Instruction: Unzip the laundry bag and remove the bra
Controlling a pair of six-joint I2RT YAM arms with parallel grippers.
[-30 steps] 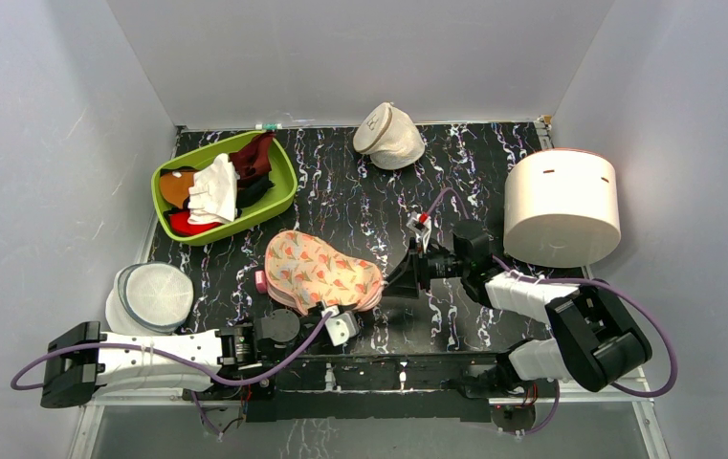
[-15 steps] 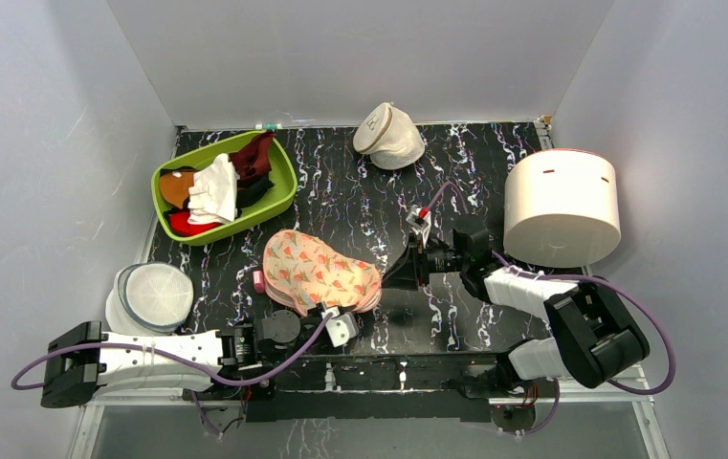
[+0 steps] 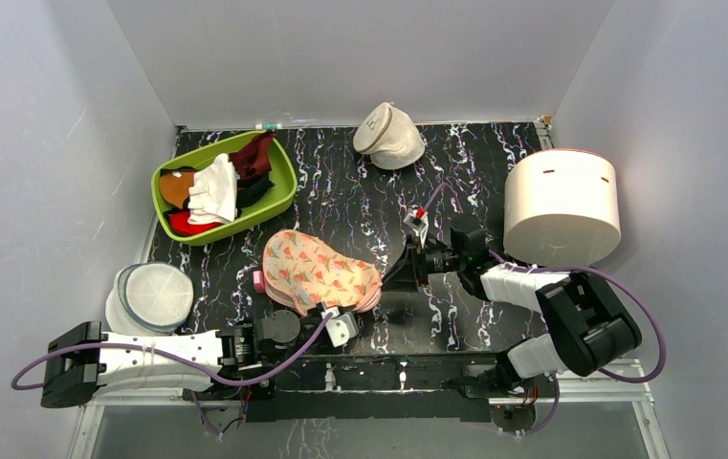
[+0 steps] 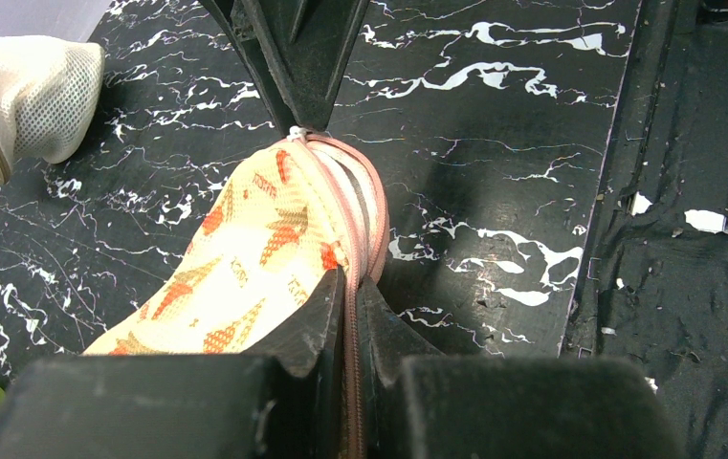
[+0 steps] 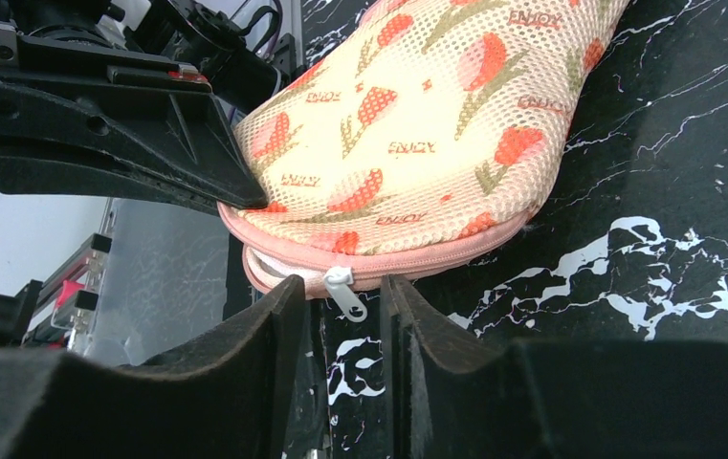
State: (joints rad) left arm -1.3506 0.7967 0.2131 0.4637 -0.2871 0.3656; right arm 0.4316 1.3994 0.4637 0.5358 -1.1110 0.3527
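The peach-pink laundry bag [image 3: 319, 271] with red and green motifs lies near the table's front middle. My left gripper [image 3: 339, 318] is shut on the bag's pink zipper seam [image 4: 351, 316] at its near edge. My right gripper [image 3: 400, 277] sits at the bag's right end, jaws open a little. In the right wrist view the white zipper pull [image 5: 345, 292] hangs between my open fingers [image 5: 283, 316], untouched, beside a short opened stretch of zip. The bag also shows in the right wrist view [image 5: 417, 143]. The bra is hidden.
A green tray [image 3: 288, 191] of clothes stands back left. A cream domed pouch [image 3: 390, 135] lies at the back. A white round mesh bag [image 3: 152, 295] sits front left. A large white cylinder [image 3: 561, 206] stands behind my right arm.
My right gripper has closed a little at the bag's right end. The left gripper and the bag have stayed put.
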